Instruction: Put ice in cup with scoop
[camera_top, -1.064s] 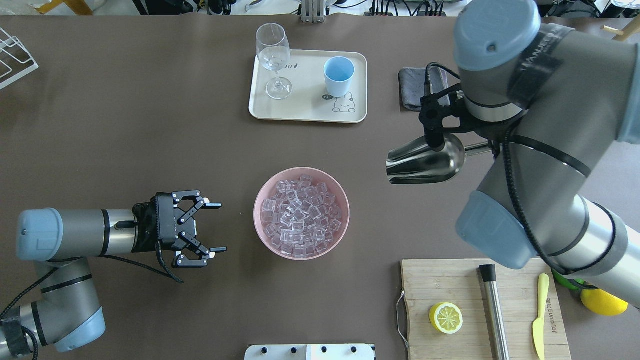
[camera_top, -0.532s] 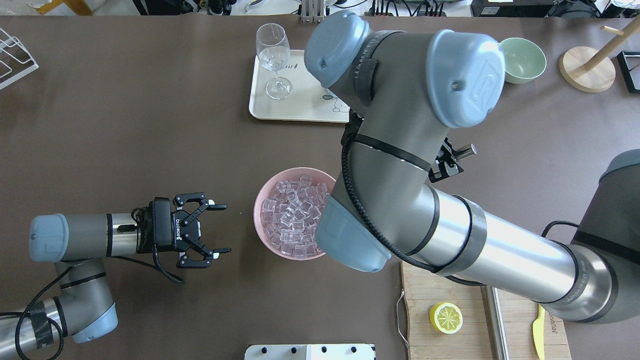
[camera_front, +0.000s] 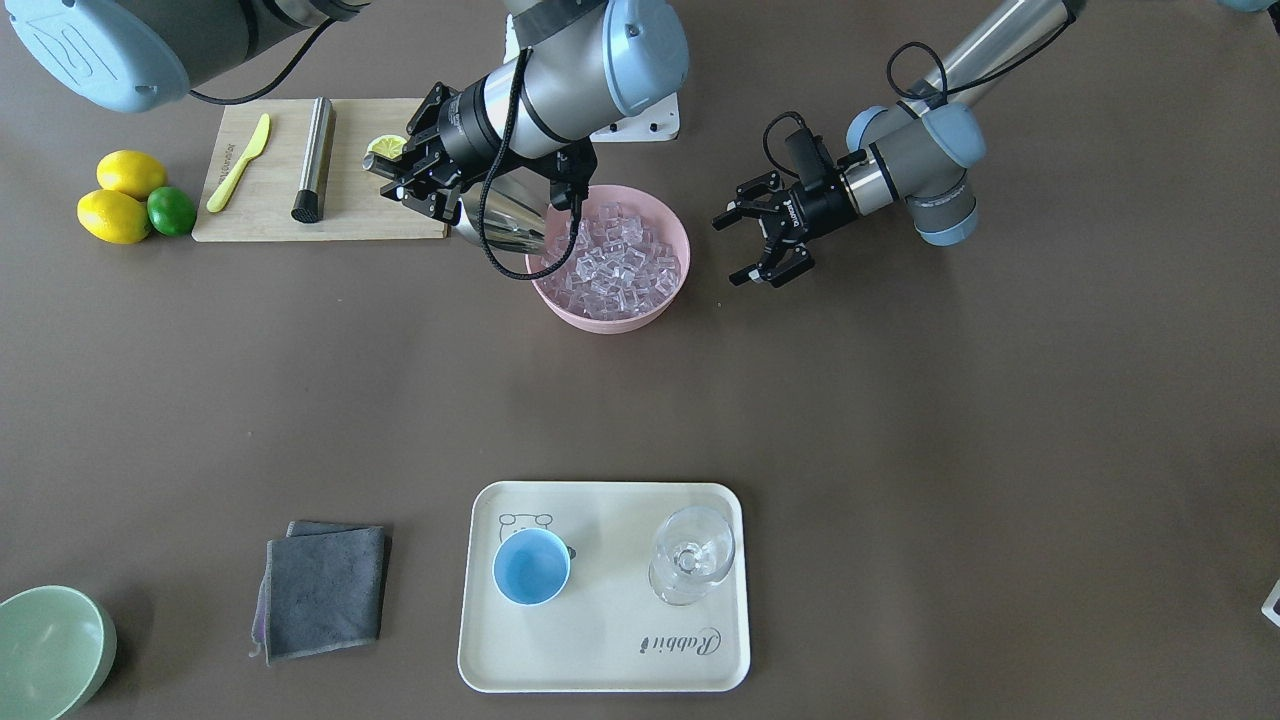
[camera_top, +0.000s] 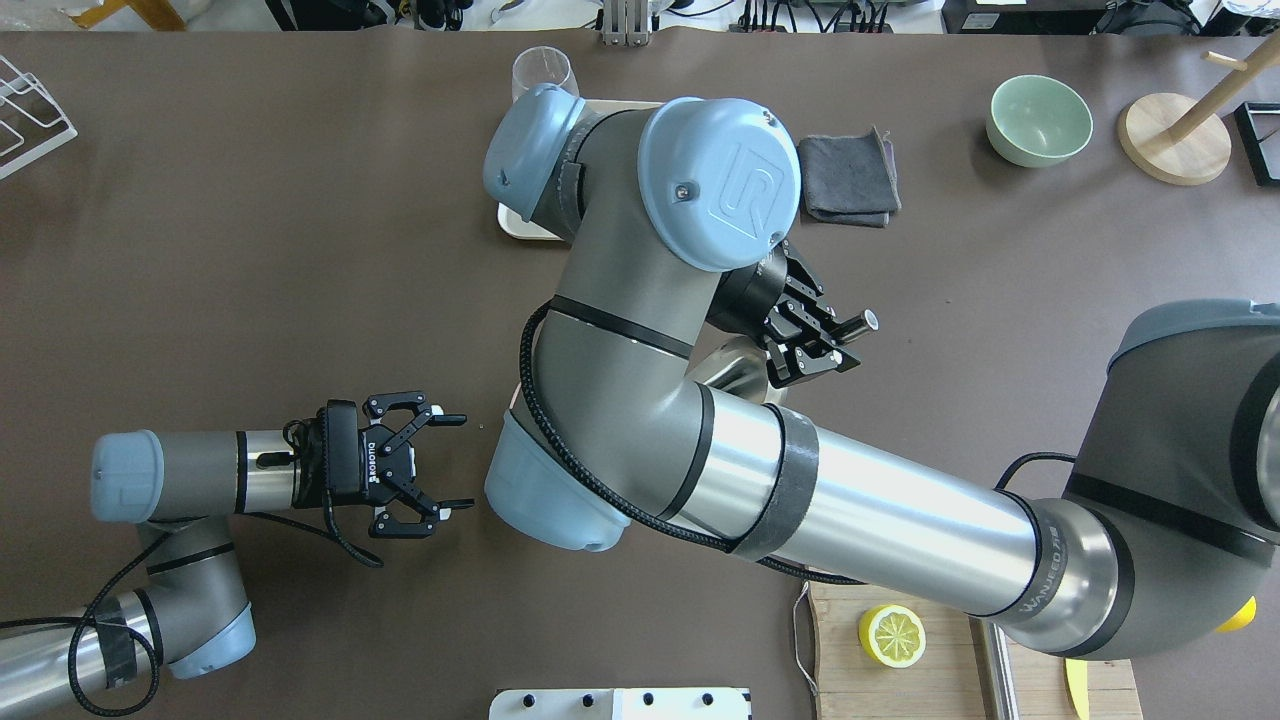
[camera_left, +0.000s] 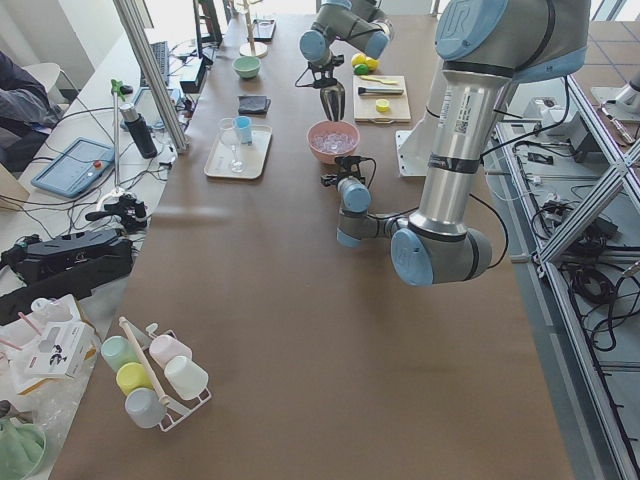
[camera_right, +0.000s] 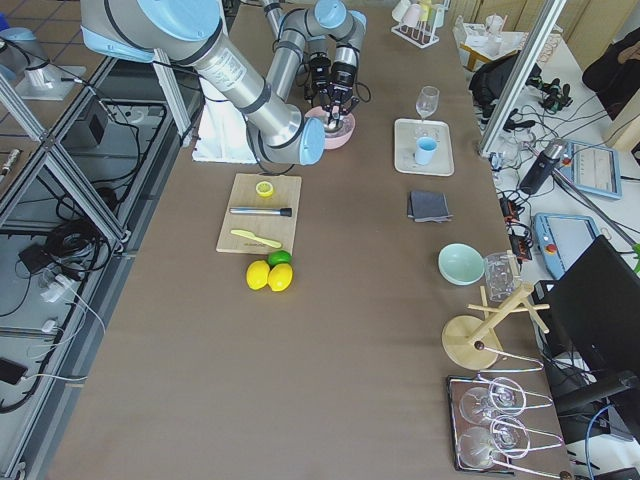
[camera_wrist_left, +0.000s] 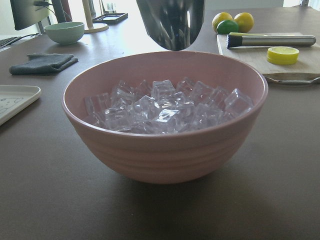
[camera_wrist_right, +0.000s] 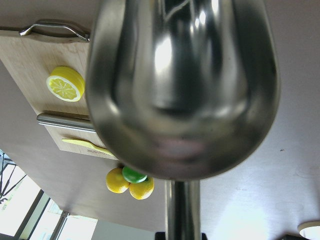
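Note:
The ice (camera_front: 618, 262) fills a pink bowl (camera_front: 600, 318) at mid table; the left wrist view shows the cubes (camera_wrist_left: 165, 107) close up. My right gripper (camera_front: 400, 178) is shut on the handle of the steel scoop (camera_front: 503, 220). The scoop is tilted mouth-down over the bowl's rim on the robot's right side, just above the ice (camera_wrist_left: 172, 22). It fills the right wrist view (camera_wrist_right: 182, 85). In the overhead view my right arm hides the bowl and the cup. The blue cup (camera_front: 531, 566) stands on a cream tray (camera_front: 600, 650). My left gripper (camera_front: 728, 250) is open and empty beside the bowl.
A wine glass (camera_front: 692, 555) stands on the tray beside the cup. A cutting board (camera_front: 270, 215) holds a steel cylinder (camera_front: 312, 160), a yellow knife (camera_front: 238, 162) and a lemon half. Lemons and a lime (camera_front: 130, 205), a grey cloth (camera_front: 322, 590) and a green bowl (camera_front: 50, 650) lie around.
My right arm has swung in from the right side of the table to over the bowl and tipped the scoop's mouth down. My left gripper has edged towards the bowl, still open.

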